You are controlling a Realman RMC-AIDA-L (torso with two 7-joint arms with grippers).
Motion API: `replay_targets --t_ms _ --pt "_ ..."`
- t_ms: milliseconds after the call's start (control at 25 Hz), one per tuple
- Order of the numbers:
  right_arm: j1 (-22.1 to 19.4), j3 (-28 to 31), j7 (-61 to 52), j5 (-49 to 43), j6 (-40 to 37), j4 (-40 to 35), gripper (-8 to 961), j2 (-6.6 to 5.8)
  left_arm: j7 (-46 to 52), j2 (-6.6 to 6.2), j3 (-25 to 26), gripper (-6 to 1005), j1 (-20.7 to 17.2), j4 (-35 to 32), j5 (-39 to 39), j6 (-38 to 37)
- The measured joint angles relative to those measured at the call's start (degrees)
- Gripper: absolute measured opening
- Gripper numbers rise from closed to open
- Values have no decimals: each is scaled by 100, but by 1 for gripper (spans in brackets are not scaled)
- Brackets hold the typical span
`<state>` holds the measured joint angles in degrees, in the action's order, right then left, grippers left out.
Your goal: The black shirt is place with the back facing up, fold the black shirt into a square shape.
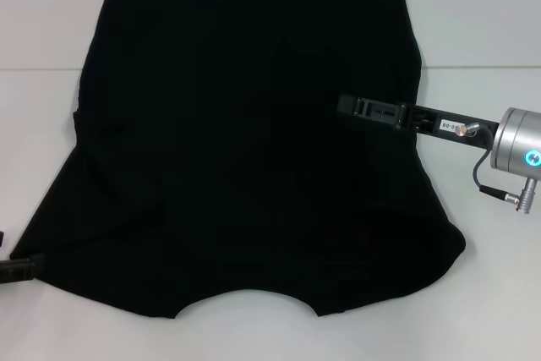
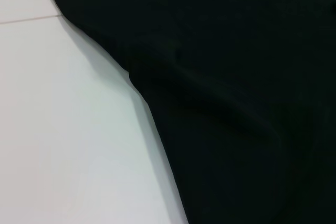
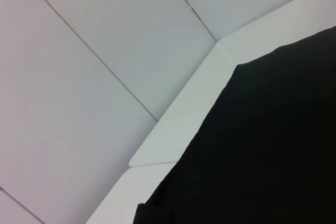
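- My right gripper [image 1: 355, 107] reaches in level from the right edge of the frame, its tip over the black shirt [image 1: 245, 150]; I cannot tell how far it is open
- My left gripper [image 1: 19, 269] sits at the lower left corner beside the sleeve; opening unclear
- One shirt, spread flat on the white table [image 1: 490, 276], filling the centre of the frame, long axis top to bottom, neckline toward the bottom edge

Head view: high, facing forward-down, takes in whole plain matte-black cloth T-shirt [image 1: 254, 150] on white table [image 1: 490, 6]. Left wrist view: close on shirt edge [image 2: 236, 103]. Right wrist view: low, oblique, shirt corner [image 3: 262, 145], wall beyond.
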<state>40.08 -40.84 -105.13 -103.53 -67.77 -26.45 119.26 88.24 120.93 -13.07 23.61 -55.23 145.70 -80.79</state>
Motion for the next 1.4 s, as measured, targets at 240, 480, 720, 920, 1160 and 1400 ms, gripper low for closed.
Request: replay_targets --t_ms 240,480,720,920,1160,1400 --pt "-7 3 1 0 34 0 884 0 16 6 -61 904 20 25 70 34" --pt "-15 3 1 0 44 0 884 -5 30 10 -78 904 22 30 98 33" --pt "-26 9 1 0 46 0 885 -8 47 49 -287 904 17 29 126 -7" --pt "-36 8 1 0 38 0 884 -9 49 61 -348 904 27 30 126 -17" --pt "-53 6 1 12 30 0 885 -9 49 62 -354 902 60 17 86 -265" --pt "-54 6 1 15 14 0 885 -11 51 57 -354 899 140 -1 80 -450"
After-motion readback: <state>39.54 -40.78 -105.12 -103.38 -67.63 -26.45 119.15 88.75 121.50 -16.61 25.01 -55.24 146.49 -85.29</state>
